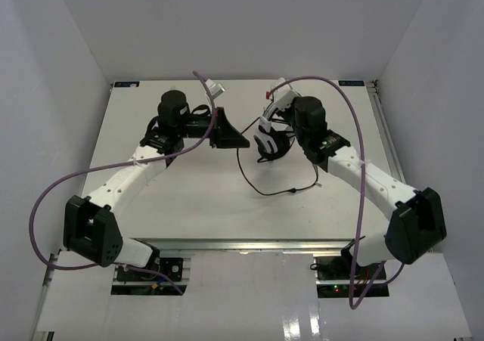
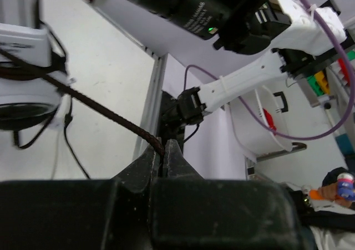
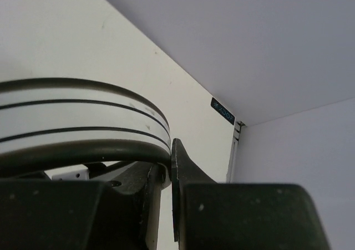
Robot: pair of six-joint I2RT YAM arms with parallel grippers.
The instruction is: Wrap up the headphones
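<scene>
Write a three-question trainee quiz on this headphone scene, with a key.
1. True or false: the left gripper is shut on the thin black cable of the white-and-black over-ear headphones.
2. The right gripper grips: A) the small plug; B) the curved white, black-striped headband; C) a purple arm cable.
3. Fill the gap: the cable's slack lies looped on the white ____.
Key: 1 true; 2 B; 3 table.

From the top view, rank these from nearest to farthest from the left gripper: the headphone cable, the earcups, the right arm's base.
1. cable: clamped in the left gripper, then trailing toward the near side.
2. earcups: just to the gripper's right, apart from it.
3. right arm's base: at the near edge, off to the right.
</scene>
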